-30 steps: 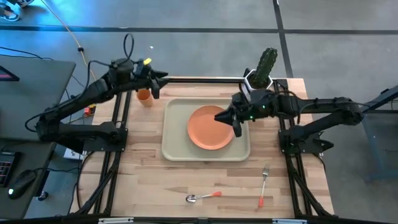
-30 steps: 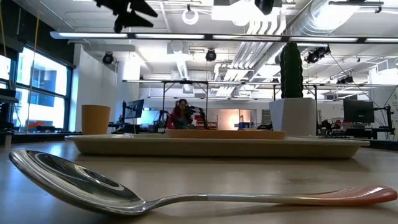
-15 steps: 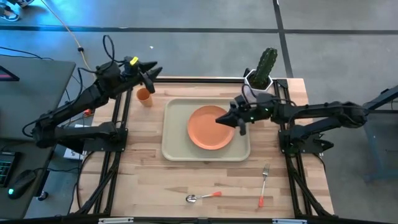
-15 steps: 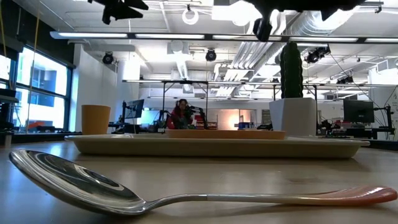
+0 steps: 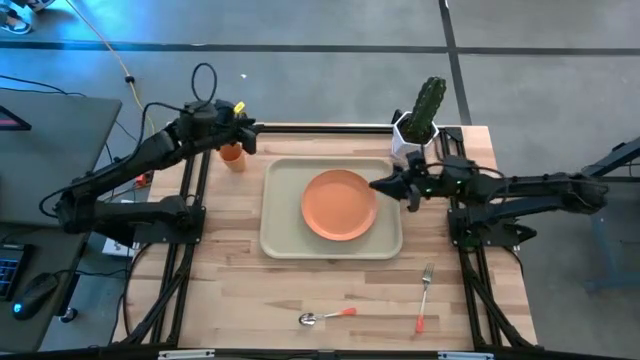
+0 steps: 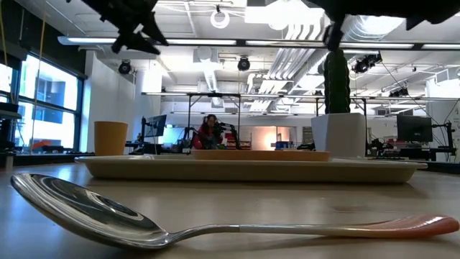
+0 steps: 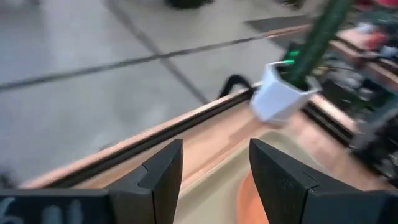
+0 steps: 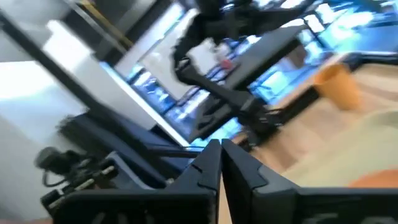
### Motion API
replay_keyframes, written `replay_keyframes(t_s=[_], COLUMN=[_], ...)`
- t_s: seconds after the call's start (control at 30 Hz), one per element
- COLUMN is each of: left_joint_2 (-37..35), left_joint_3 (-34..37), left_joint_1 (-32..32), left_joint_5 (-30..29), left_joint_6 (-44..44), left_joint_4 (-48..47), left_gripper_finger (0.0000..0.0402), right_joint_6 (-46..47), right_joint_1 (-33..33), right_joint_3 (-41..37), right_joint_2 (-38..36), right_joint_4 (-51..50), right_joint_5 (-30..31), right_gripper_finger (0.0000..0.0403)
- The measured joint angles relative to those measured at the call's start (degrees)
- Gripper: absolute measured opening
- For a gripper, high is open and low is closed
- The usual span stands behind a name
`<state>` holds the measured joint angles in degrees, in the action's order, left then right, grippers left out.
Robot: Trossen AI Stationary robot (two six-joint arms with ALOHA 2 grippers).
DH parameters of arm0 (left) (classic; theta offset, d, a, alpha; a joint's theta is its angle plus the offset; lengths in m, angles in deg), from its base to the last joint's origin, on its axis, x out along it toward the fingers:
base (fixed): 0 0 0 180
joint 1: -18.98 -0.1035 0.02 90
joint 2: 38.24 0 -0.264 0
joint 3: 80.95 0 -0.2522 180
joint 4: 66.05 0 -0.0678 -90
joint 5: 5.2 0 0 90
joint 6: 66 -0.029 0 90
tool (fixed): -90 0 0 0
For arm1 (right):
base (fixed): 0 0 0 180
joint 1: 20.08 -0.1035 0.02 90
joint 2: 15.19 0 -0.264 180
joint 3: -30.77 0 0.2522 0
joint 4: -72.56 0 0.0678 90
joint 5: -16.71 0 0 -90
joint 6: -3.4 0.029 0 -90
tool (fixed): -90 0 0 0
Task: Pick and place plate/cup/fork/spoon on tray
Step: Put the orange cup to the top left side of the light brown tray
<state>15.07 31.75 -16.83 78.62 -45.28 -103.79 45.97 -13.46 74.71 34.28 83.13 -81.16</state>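
The plate [image 5: 339, 204] already lies centred in the tray [image 5: 281, 240], so the right end effector [image 5: 381, 186], fingers closed and empty, hangs at its edge. The left end effector [image 5: 247, 133], fingers apart and empty, hovers above the cup [image 5: 231, 154], apparently the next pick.

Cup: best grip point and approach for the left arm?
Take the cup across its rim, coming straight down. It stands upright and open-topped on the bare table just off the tray's far-left corner, nothing crowding it. The left tool is open beside it already, so a short move probably suffices.
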Motion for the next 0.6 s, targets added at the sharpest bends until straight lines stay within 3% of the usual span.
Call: replay_keyframes(t_s=[0.13, 0.23, 0.4, 0.6], left_joint_2=[-0.7, -0.2, 0.4, 2.1], left_joint_3=[-1.5, -0.3, 0.3, 0.3], left_joint_1=[-4.7, -7.2, -10.8, -15.3], left_joint_5=[-6.3, -12.1, -12.4, -12.5], left_joint_6=[2.5, 3.9, 11.7, 16.1], left_joint_4=[-9.6, -14.8, -23.6, -29.6], left_gripper_finger=[0.0174, 0.0174, 0.0174, 0.0174], right_joint_6=[-0.6, 0.0, 2.2, 2.4], right_joint_1=[2.5, 3.9, 4.4, 4.4], right_joint_3=[0.0, 0.0, -0.1, -0.1], right_joint_2=[-5.5, -7.3, -6.6, -5.5], right_joint_4=[-12.0, -21.0, -25.6, -26.7], right_joint_5=[3.8, 10.2, 14.5, 14.9], right_gripper_finger=[0.0023, 0.0042, 0.0081, 0.0122])
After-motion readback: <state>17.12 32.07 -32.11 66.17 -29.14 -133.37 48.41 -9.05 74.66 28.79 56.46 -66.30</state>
